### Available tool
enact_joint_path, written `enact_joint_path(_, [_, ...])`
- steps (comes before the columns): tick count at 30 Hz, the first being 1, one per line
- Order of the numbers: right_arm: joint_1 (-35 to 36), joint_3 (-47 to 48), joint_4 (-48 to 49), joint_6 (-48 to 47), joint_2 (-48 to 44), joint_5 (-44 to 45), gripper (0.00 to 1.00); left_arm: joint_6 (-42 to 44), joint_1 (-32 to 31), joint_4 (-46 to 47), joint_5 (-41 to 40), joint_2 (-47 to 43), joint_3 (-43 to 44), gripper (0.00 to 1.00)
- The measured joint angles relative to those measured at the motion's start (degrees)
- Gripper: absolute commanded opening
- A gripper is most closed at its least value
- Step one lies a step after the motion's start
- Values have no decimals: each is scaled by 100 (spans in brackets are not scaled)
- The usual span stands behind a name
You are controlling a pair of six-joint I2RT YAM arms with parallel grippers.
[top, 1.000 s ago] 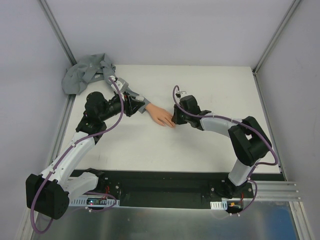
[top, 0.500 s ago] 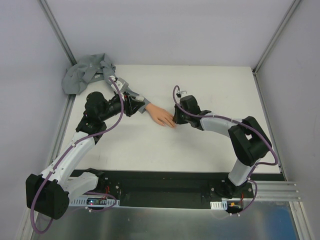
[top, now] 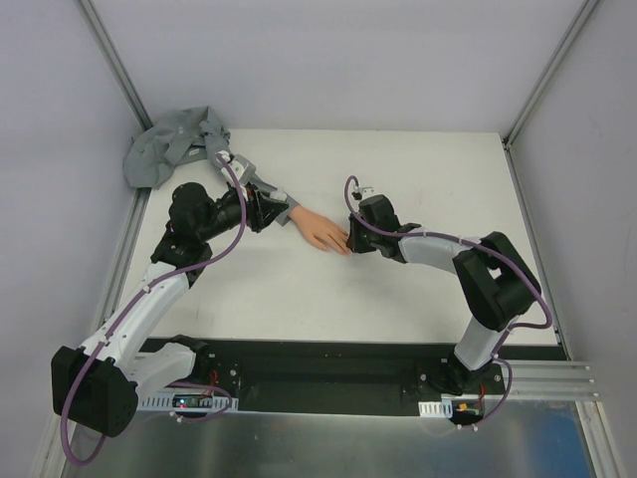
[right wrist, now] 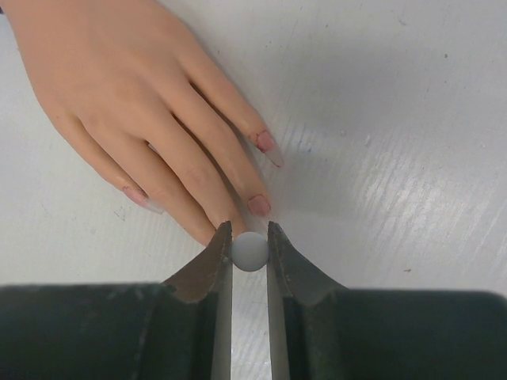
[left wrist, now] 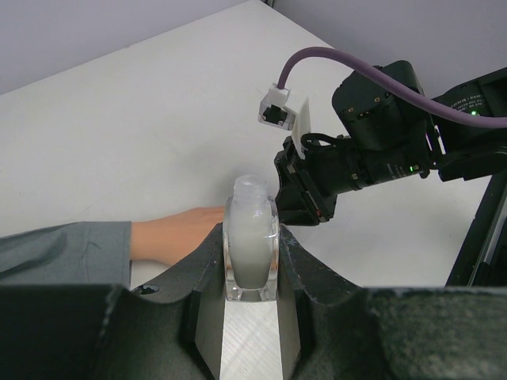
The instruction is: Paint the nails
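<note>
The peach mannequin hand (top: 318,229) lies flat on the white table, coming out of a grey sleeve (left wrist: 63,249). Its nails (right wrist: 259,205) show in the right wrist view, some tinted pink. My right gripper (right wrist: 249,237) is shut on a small round grey cap (right wrist: 250,251), just over the tip of a middle finger. Whatever hangs under the cap is hidden. In the top view this gripper (top: 350,239) is at the fingertips. My left gripper (left wrist: 252,237) is shut on a small clear bottle of white liquid (left wrist: 252,249), held by the wrist of the hand.
The rest of the grey sleeve is bunched at the table's back left corner (top: 174,149). Metal frame posts (top: 114,60) and grey walls close in the table on the left, back and right. The right arm's cable (left wrist: 333,59) loops above its wrist.
My right gripper has shifted slightly right and nearer along the fingertips with the cap. The left arm and the bottle have not moved.
</note>
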Motion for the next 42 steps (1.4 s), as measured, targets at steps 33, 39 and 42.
enact_joint_path(33, [0,271,4,-2,85,-131,0,0,0,0,2,0,0,0])
enact_joint_path(39, [0,140,4,0,83,-109,0,0,0,0,2,0,0,0])
enact_joint_path(42, [0,90,11,0,72,-57,0,0,0,0,2,0,0,0])
